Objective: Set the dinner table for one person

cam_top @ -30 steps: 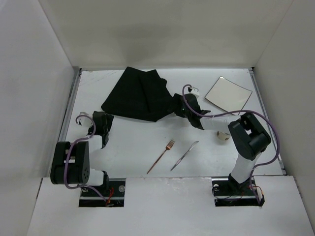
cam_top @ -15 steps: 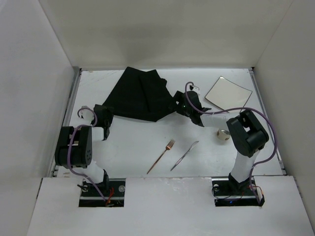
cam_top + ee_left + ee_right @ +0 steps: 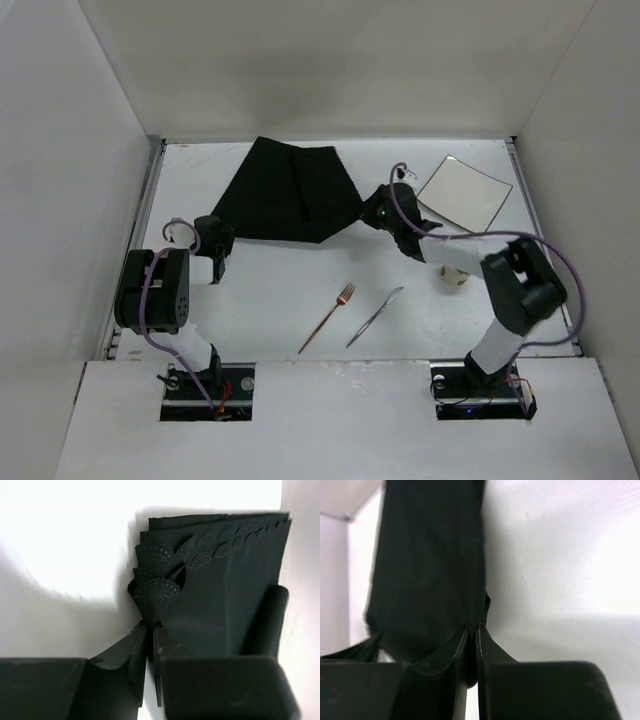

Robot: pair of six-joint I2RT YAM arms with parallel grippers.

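A black cloth mat (image 3: 290,195) lies partly folded at the back of the white dinner table (image 3: 270,290). My left gripper (image 3: 212,229) is shut on the mat's near-left corner. In the left wrist view the scalloped layers of the mat (image 3: 215,580) fan out from the pinched jaws of the left gripper (image 3: 150,626). My right gripper (image 3: 369,212) is shut on the mat's right corner. In the right wrist view the mat (image 3: 430,555) runs away from the closed right gripper (image 3: 472,628), a fold caught between its fingers.
A square pale plate (image 3: 464,190) sits at the back right. A copper fork (image 3: 328,318) and a silver knife (image 3: 375,316) lie side by side near the front middle. A small pale cup (image 3: 455,275) peeks out beside the right arm. Metal rails edge the table's sides.
Both grippers went from open to shut on the mat's corners. The right gripper rose a little, and the mat's right side has pulled flatter.
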